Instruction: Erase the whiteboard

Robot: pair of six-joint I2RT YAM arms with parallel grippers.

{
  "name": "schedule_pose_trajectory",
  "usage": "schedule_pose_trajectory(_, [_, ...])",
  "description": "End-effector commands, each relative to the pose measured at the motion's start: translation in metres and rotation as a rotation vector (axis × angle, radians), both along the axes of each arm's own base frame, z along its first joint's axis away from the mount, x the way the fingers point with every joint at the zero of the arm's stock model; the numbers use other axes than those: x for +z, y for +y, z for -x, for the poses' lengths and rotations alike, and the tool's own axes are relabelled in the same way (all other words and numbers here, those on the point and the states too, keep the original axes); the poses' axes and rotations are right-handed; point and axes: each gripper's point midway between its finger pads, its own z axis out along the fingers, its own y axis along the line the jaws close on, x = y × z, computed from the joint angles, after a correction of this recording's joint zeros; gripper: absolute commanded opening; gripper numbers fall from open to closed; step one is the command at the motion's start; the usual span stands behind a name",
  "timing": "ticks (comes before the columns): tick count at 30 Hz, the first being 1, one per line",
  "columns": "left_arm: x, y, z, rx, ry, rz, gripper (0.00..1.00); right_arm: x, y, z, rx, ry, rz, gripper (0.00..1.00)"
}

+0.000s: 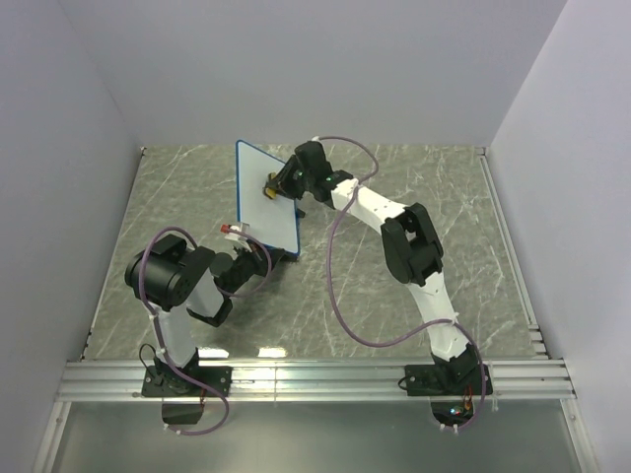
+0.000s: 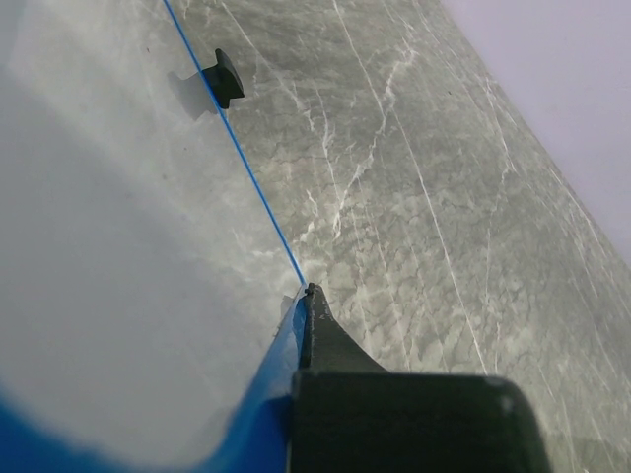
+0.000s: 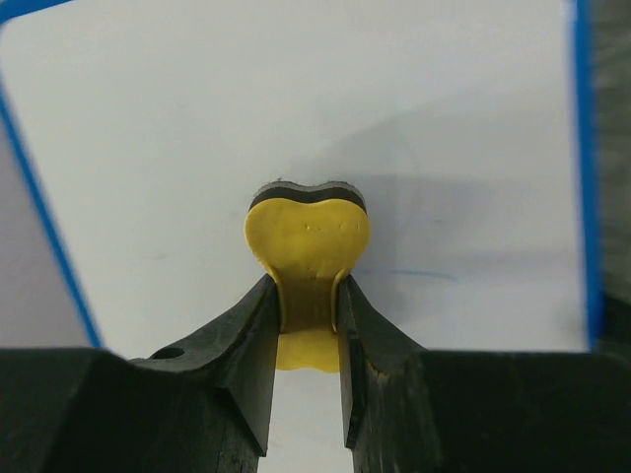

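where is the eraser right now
In the top view the eraser sits left of centre, pinched in the right jaws and pressed against the upper face of the whiteboard.

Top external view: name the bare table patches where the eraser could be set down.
Widest bare table: right of the right arm, up to the right wall. Also free: the far-left corner behind the whiteboard, and the near middle between the arm bases. Crowded: centre-left, around the whiteboard.
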Motion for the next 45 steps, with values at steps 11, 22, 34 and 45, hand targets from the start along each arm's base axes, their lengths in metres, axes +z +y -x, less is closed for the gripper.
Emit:
schedule_pose_trajectory(11, [-0.061,-0.020,0.059,-0.238,0.202,-0.145,0.00,-0.114,-0.063,0.050,-0.009,0.265,0.518,0.00])
schedule_pose_trajectory(22, [-0.063,-0.025,0.067,-0.261,0.194,-0.179,0.00,-0.023,0.011,-0.015,0.011,0.059,0.140,0.00])
schedule_pose_trajectory(34, [-0.067,-0.026,0.068,-0.270,0.198,-0.186,0.00,0.061,0.040,-0.002,0.051,-0.023,-0.056,0.00])
schedule_pose_trajectory(45, [-0.067,-0.026,0.067,-0.273,0.194,-0.190,0.00,0.060,0.068,0.056,0.163,0.026,-0.049,0.00])
